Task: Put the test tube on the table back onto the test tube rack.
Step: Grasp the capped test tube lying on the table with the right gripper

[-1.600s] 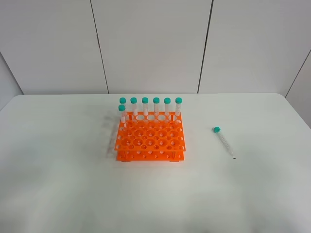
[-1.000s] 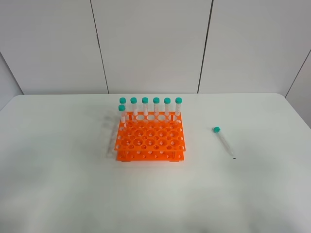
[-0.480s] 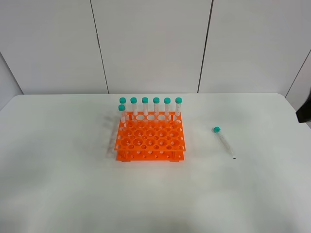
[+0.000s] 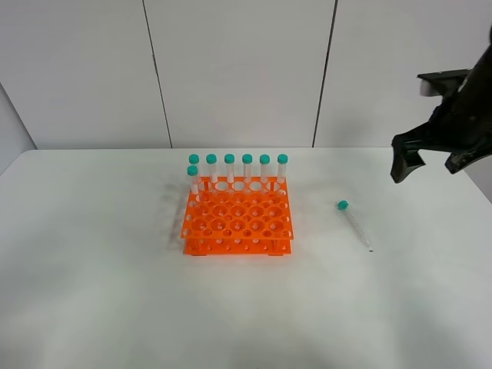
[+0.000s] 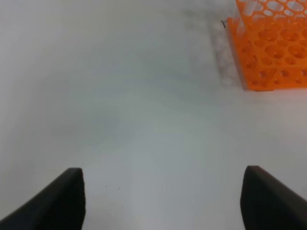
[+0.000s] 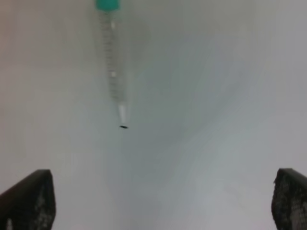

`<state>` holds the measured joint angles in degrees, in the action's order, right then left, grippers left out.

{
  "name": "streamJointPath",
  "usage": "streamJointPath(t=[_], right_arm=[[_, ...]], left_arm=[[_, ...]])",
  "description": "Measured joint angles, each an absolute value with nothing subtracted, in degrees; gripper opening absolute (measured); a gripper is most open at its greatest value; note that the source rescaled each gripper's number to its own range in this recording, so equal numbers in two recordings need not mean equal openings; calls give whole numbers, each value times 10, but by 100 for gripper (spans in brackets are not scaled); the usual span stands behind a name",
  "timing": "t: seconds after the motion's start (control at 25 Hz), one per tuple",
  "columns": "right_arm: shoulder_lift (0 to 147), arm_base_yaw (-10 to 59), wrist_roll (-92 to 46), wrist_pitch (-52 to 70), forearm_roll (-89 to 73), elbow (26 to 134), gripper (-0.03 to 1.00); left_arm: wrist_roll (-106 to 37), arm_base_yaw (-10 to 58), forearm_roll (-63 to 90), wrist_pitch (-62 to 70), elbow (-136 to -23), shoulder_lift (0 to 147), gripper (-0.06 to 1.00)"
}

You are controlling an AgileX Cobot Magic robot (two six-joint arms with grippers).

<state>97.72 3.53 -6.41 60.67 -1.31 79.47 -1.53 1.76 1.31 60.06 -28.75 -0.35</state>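
Note:
The test tube [image 4: 354, 224] with its teal cap lies flat on the white table [image 4: 115, 292], to the right of the orange test tube rack [image 4: 237, 221]. Several capped tubes stand in the rack's back row and back-left corner. My right gripper [image 4: 428, 165] hangs open and empty in the air, above and to the right of the lying tube. The right wrist view shows the tube [image 6: 111, 62] ahead of the open right gripper [image 6: 160, 201]. My left gripper [image 5: 168, 206] is open and empty over bare table, with a corner of the rack [image 5: 271, 48] ahead; it is out of the high view.
A small dark speck [image 6: 123, 127] lies on the table just off the tube's pointed tip. Grey wall panels [image 4: 238, 69] stand behind the table's far edge. The table's right edge [image 4: 473, 181] runs close to my right arm.
My right arm has come into the high view from the right edge and now hangs above the table, right of the lying tube. The tube and rack have not moved.

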Motion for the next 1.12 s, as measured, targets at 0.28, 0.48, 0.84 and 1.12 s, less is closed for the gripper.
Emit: streamJointPath(t=[0.28,0.48,0.84,1.12], right_arm=[[1019,72,-43,572,-17,797,100],[1030,52,-44,568,-10,797,100],[1034,50,-55,462,-11,717,100],[1042,50,-55,455,-36,715,100]], left_arm=[[-15,18,13,601,-288,-4,95],[-15,18,13,601,-288,-4,95],[-15,18,13,601,-288,-4,95],[-15,18,13,601,-288,-4,95]])
